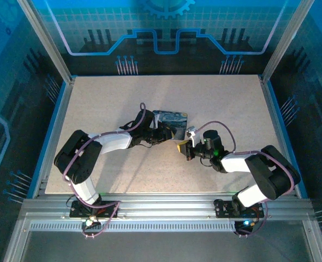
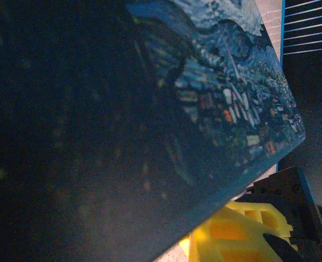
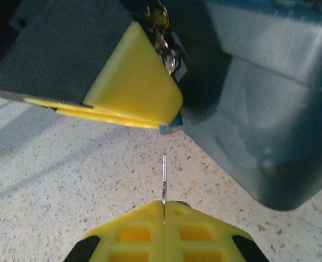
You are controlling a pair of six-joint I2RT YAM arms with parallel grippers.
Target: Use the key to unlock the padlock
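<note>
Right gripper clamped on the key; its thin blade points toward the starry-print box, just short of it. Padlock hangs at the box corner, beside the left gripper, which is slightly open. Box rests on the speckled surface.

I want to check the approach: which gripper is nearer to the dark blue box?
Left. The left gripper is at the near edge of the box. The right gripper, shut on the key, is short of its near right corner, with bare table between.
</note>
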